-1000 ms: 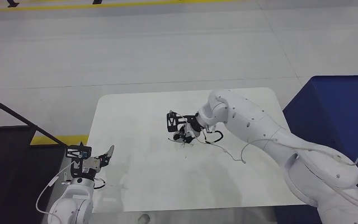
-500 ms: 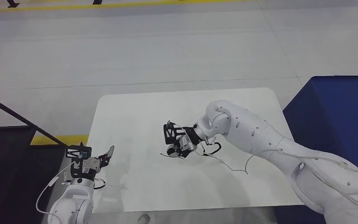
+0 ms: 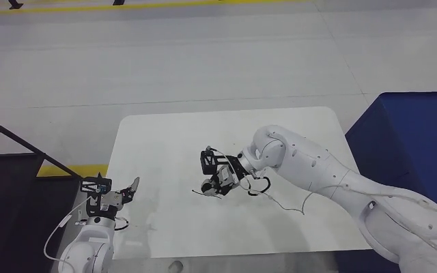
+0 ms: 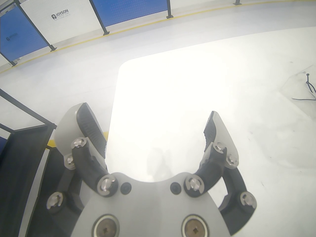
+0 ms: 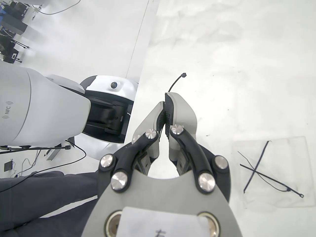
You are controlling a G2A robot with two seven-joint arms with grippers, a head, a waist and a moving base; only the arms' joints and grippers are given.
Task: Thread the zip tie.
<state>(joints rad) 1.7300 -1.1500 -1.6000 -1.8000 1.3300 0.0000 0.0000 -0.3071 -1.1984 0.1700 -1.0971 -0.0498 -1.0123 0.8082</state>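
Right pincer is clamped tight on a black zip tie, over the middle of the table. Left pincer gapes wide, empty, at the table's near left edge.

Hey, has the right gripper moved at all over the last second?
Yes. In the top view the right gripper, shut on the zip tie, has moved toward the near edge of the table and slightly to the robot's left.

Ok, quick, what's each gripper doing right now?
Left gripper: open, holding nothing.
Right gripper: shut on a thin black plastic zip tie.
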